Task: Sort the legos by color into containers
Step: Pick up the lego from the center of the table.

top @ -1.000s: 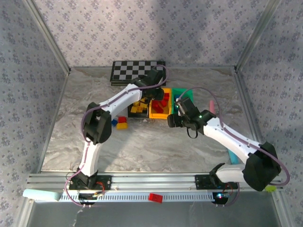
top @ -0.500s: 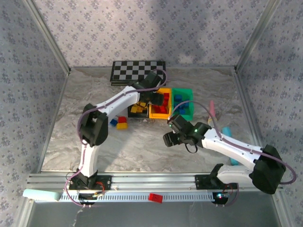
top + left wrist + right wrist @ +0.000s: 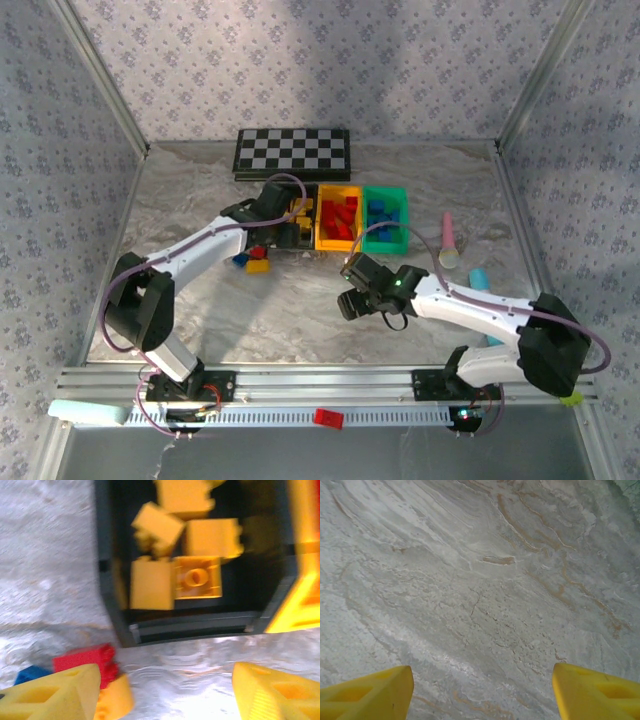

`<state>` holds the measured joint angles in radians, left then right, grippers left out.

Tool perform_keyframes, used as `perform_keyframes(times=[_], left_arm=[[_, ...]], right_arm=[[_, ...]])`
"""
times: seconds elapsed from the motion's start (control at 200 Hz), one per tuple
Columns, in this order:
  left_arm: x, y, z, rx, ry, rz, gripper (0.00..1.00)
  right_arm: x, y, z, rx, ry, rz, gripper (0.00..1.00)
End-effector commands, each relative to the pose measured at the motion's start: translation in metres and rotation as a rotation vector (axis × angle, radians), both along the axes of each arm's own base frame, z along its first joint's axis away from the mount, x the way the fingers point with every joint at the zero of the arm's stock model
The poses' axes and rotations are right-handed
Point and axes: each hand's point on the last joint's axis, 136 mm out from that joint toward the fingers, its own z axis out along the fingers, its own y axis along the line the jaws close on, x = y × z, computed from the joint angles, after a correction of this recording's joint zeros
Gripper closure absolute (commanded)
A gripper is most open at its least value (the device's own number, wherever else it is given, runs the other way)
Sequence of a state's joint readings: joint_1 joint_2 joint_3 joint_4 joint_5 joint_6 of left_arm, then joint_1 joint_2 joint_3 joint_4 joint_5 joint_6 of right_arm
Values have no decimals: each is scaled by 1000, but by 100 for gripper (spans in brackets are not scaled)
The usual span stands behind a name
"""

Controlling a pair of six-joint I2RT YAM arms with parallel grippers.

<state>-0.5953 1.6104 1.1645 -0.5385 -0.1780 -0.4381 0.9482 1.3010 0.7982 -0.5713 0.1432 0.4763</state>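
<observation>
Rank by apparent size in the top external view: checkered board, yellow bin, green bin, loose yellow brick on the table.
Largest: checkered board
Next: yellow bin and green bin, which look alike, so unranked
Smallest: loose yellow brick

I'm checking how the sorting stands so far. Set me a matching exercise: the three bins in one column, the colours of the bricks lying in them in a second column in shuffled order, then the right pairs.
Column one:
1. black rectangular plastic bin
2. yellow rectangular plastic bin
3. green rectangular plastic bin

Column two:
A. blue studded plastic bricks
B. yellow studded plastic bricks
C. red studded plastic bricks

Pairs: 1-B, 2-C, 3-A.
</observation>
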Motion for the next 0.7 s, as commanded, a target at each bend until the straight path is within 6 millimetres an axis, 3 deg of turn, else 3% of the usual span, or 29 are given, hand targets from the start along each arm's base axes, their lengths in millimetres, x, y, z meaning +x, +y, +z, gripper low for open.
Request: perform_keyframes(times=[0.0,0.105,0.21,0.695], left_arm=[[1,27,8,28,-29,67,31],[-1,53,-6,45,17,122,31],[-6,63,-22,25,75,139,31],[11,48,-58,78,173,85,36]], right_arm=[[11,9,11,16,-36,-23,25],[12,8,10,19,-42,-36,25],[10,4,7,18,-38,-48,25],[13,-4,1,4,-32,-68,24]])
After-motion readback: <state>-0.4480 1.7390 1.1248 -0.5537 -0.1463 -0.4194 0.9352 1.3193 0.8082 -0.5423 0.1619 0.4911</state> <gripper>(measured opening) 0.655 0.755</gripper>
